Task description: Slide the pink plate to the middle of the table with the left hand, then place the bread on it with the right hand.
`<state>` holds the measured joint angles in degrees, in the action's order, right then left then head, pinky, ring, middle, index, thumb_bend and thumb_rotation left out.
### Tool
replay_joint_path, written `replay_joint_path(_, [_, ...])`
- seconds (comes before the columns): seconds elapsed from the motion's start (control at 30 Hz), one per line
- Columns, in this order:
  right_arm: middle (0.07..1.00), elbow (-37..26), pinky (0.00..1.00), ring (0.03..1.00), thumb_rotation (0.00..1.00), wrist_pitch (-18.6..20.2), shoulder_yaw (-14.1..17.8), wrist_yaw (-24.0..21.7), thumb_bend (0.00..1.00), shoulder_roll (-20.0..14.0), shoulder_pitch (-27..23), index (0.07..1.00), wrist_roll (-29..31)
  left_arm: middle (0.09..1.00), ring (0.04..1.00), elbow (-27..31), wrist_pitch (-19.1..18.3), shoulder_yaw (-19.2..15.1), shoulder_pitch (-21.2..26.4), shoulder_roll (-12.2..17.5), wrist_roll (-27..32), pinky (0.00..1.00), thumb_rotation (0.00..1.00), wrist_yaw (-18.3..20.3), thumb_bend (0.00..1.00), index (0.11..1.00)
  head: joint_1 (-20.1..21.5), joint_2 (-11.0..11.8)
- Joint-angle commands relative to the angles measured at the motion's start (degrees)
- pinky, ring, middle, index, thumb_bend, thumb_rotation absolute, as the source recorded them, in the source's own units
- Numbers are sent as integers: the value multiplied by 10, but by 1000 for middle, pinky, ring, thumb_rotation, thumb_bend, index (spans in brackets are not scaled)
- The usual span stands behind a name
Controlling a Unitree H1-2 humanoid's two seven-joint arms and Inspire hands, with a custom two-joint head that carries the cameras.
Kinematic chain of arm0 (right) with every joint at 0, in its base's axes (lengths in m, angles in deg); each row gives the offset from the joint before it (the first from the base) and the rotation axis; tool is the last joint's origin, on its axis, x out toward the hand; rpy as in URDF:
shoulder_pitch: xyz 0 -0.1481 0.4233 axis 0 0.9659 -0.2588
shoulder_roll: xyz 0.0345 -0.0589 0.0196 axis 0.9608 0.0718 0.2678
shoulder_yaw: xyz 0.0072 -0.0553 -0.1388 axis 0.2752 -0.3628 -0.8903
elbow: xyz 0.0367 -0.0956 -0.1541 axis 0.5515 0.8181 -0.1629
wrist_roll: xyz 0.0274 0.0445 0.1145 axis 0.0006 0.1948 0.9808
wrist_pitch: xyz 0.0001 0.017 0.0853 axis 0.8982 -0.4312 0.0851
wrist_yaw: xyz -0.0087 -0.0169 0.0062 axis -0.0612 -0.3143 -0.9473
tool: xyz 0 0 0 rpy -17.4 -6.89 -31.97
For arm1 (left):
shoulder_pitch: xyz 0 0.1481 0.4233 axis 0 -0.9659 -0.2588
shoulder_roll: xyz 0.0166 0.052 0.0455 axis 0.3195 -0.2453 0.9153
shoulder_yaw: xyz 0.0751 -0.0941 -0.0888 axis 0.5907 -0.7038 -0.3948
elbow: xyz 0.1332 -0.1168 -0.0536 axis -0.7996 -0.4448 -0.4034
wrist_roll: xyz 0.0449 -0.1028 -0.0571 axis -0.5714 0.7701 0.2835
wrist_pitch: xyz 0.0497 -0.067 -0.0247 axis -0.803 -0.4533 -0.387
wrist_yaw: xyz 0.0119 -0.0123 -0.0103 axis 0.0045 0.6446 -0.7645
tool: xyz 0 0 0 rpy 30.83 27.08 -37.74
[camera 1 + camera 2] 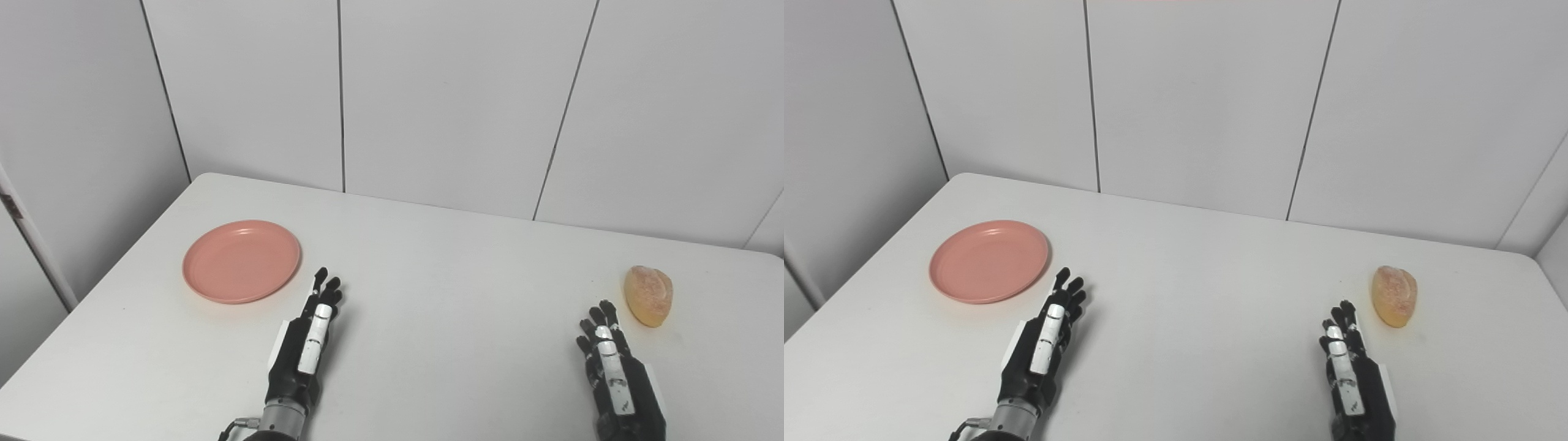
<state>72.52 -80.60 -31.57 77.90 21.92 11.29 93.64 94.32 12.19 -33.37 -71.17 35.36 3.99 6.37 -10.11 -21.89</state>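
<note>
A round pink plate (241, 261) lies flat on the left part of the white table (429, 294), with nothing on it. My left hand (308, 343) rests just to its right and nearer to me, open, fingers stretched forward, a short gap from the plate's rim. A golden bread roll (648, 295) lies near the table's right side. My right hand (612, 367) sits open just left of and below the bread, apart from it and holding nothing.
White panelled walls (429, 104) stand right behind the table's far edge and along its left side. The table's left edge runs diagonally close to the plate. The right edge lies a little beyond the bread.
</note>
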Motion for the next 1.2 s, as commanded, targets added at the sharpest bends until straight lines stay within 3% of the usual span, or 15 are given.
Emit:
replay_joint_path(0.0, [990, 20, 1000, 992, 777, 5, -5, 0, 681, 10, 17, 1000, -1, 941, 923, 34, -7, -8, 54, 15, 7, 970, 953, 8, 827, 973, -1, 2])
replay_joint_path(0.43, [996, 32, 1000, 999, 798, 5, -6, -5, 649, 7, 13, 1000, 1, 903, 882, 12, -36, -64, 181, 101, 29, 921, 949, 15, 894, 897, -5, 14])
replay_joint_path(0.53, [995, 34, 1000, 996, 797, 6, -6, -6, 645, 6, 12, 1000, 2, 917, 894, -22, -19, -84, 208, 134, 55, 931, 932, 35, 895, 914, -5, 15])
replay_joint_path(0.83, [993, 32, 1000, 990, 789, 9, -7, -6, 660, 5, 16, 1000, 0, 889, 871, -130, 22, -143, 263, 193, 72, 874, 811, 35, 881, 911, -5, 13])
replay_joint_path(0.93, [996, 26, 1000, 992, 794, 12, -7, -7, 662, 4, 18, 1000, 1, 891, 872, -180, 55, -152, 271, 222, 67, 913, 831, 49, 900, 918, -6, 10])
replay_joint_path(1.17, [998, 20, 1000, 991, 798, 15, -7, -8, 652, 2, 21, 1000, 3, 878, 864, -258, 107, -170, 285, 260, 91, 856, 843, 74, 883, 925, -8, 6])
